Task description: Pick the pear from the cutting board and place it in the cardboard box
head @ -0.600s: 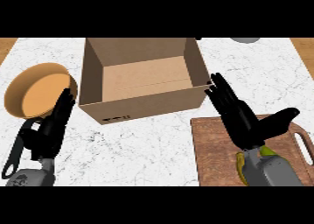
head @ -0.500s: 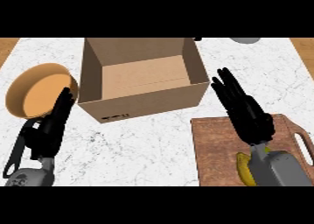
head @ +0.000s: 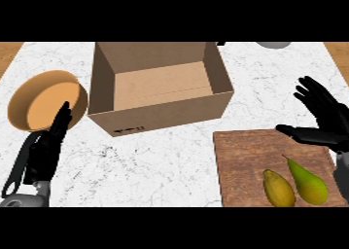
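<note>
You see the green pear point(head: 308, 182) lying on its side near the lower right of the wooden cutting board point(head: 241, 165), its stem end pointing up and left, untouched by any hand. The open cardboard box point(head: 159, 87) stands upright on the surface, just up and left of the board's top corner.

The surface point(head: 169, 160) looks like white marble with grey veins, smooth, with wood strips at the frame's upper corners. The cardboard box point(head: 163, 114) is matt brown paperboard. The cutting board point(head: 245, 160) shows dark, grained wood. The pear point(head: 308, 182) has smooth, slightly glossy green skin. Both hands point(head: 51, 141) point(head: 327, 121) look matt black.
</note>
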{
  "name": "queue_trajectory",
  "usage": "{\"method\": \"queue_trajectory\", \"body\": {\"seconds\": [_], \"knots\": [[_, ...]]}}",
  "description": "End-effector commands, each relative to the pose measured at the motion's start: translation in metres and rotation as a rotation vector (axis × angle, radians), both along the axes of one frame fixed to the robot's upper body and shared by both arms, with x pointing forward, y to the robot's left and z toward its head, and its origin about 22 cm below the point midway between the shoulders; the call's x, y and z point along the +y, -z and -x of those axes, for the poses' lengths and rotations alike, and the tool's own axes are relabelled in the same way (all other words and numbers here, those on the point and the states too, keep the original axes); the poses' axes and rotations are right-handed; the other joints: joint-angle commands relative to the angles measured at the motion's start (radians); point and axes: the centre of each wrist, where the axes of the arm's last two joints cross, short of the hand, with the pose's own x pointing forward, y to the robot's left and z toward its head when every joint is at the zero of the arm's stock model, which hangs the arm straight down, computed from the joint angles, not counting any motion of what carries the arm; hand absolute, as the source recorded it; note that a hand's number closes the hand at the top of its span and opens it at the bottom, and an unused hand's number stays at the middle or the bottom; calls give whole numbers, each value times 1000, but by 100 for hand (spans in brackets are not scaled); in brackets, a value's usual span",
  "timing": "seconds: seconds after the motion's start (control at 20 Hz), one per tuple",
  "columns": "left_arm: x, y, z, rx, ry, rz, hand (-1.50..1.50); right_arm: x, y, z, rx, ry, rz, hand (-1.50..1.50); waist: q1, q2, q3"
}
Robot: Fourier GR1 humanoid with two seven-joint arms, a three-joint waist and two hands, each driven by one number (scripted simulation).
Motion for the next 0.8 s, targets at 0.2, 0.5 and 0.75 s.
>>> {"method": "queue_trajectory", "body": {"seconds": [0.2,0.5,0.75], "knots": [[-4,-13,9,19,9,-25,0,-73,22,20,-2,-30,136,-150,5,-3,2],[0,-8,11,7,-8,-27,0,-96,-39,10,156,-275,540,-150,20,-2,0],[-5,-9,7,31,18,-21,0,-102,-64,14,369,-551,735,-150,13,-3,0]]}}
